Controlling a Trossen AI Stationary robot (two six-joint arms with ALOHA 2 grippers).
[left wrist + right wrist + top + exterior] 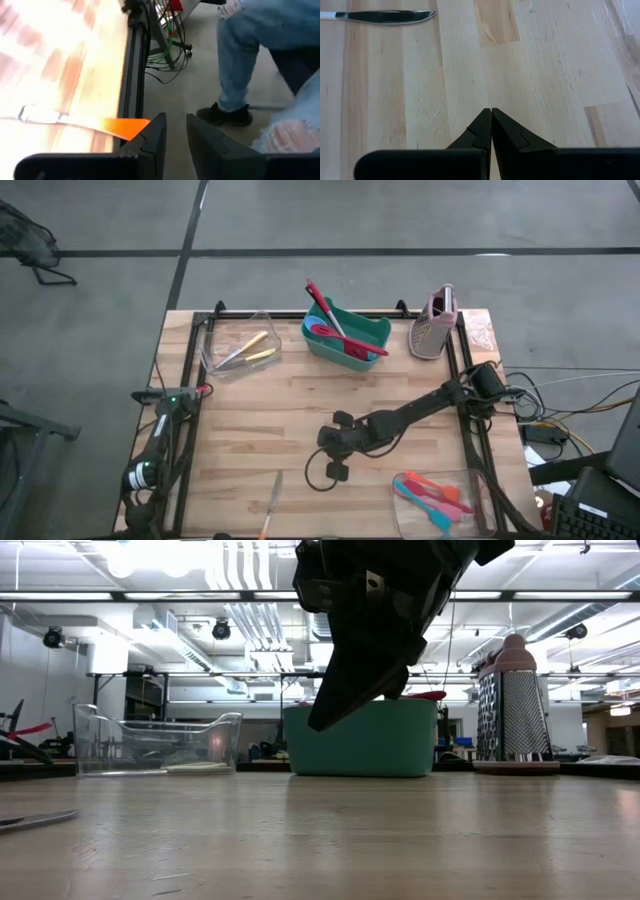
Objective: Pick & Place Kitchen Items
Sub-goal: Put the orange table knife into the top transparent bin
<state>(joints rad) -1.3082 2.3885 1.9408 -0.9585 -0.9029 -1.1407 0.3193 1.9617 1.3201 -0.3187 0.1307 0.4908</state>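
Knife [272, 505] at desk [300, 395] front edge, long axis front-to-back, handle outermost. Lay front-left of right claw [491, 110], pressed together, empty, seemingly nearer. Left claw [176, 120] slightly parted, empty, front edge.

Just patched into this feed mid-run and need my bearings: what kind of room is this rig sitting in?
Most likely a lab or workshop, not a home kitchen. The low view shows an open ceiling with strip lights and ducting; the wooden table stands on a bare grey floor, with cables trailing off its edge.
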